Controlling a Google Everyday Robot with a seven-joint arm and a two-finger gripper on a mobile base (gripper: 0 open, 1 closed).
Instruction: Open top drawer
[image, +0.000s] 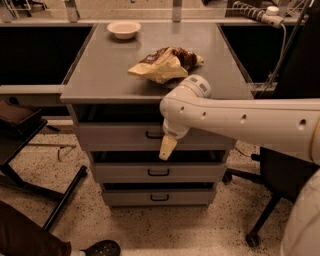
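Note:
The top drawer is the widest grey front of three in the grey metal cabinet, with a small black bar handle partly covered by my arm. A dark gap shows above its front panel. My gripper hangs down in front of the lower edge of this drawer front, just right of and below the handle. My white arm reaches in from the right across the cabinet's front.
The narrower middle drawer and bottom drawer sit below. A crumpled snack bag and a white bowl lie on the cabinet top. A black office chair stands at the right, another chair's leg at the left, and a shoe at the bottom.

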